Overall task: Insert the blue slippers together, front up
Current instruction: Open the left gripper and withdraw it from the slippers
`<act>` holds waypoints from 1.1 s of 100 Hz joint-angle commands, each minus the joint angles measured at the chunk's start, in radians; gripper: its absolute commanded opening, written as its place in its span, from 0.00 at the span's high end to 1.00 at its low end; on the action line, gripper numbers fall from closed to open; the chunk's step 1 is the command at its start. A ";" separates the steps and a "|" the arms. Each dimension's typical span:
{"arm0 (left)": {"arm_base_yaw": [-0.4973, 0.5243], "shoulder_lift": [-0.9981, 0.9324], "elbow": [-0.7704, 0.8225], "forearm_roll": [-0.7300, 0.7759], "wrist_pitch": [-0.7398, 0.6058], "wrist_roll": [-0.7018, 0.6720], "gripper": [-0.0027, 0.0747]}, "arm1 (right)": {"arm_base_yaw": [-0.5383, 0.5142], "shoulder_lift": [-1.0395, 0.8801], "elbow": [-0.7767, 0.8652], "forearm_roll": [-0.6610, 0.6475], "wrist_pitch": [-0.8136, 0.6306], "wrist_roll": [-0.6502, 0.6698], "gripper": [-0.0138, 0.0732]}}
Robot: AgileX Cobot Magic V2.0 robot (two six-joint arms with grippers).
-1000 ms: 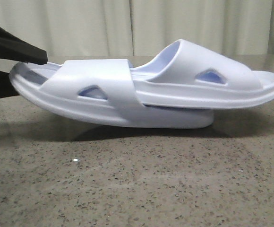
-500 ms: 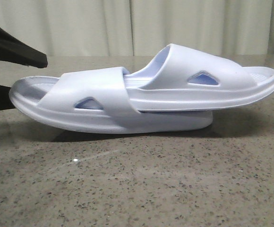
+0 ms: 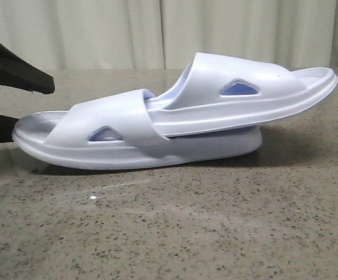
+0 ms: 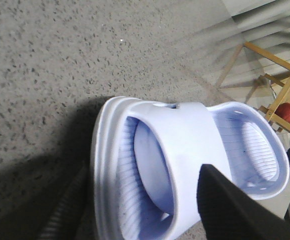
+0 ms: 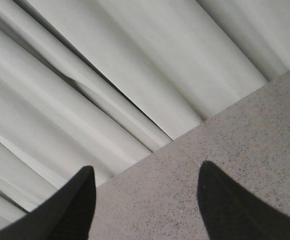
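Two pale blue-white foam slippers (image 3: 175, 116) lie nested on the speckled stone bench (image 3: 169, 227), the upper slide's heel pushed under the lower one's wide strap (image 3: 108, 119) and its far end riding up, toward the right of the front view. Each strap carries a small triangular cutout; the footbeds are ribbed and the soles thick. The left claw (image 4: 140, 205) stands with fingers apart around the lower slipper's end at the left, one finger (image 3: 14, 64) above it, gripping nothing. The right claw (image 5: 142, 200) is also spread and empty, aimed at bare bench and a curtain (image 5: 110, 75). The foam looks light, springy and slightly slick; the thick sole edges look the surest hold.
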 commanded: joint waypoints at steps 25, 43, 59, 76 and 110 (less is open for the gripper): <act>-0.008 -0.018 -0.028 -0.115 -0.010 0.130 0.42 | -0.006 -0.008 -0.035 -0.020 -0.024 -0.012 0.40; -0.008 -0.018 -0.037 -0.142 -0.088 0.231 0.42 | -0.006 -0.008 -0.035 -0.025 -0.026 -0.012 0.40; 0.006 -0.020 -0.082 -0.142 -0.112 0.331 0.42 | -0.006 -0.008 -0.035 -0.078 -0.037 -0.013 0.40; 0.034 -0.061 -0.156 -0.142 -0.131 0.444 0.42 | -0.006 -0.008 -0.035 -0.147 -0.065 -0.013 0.40; 0.043 -0.318 -0.232 -0.074 -0.522 0.556 0.42 | -0.006 -0.008 -0.035 -0.228 -0.125 -0.240 0.40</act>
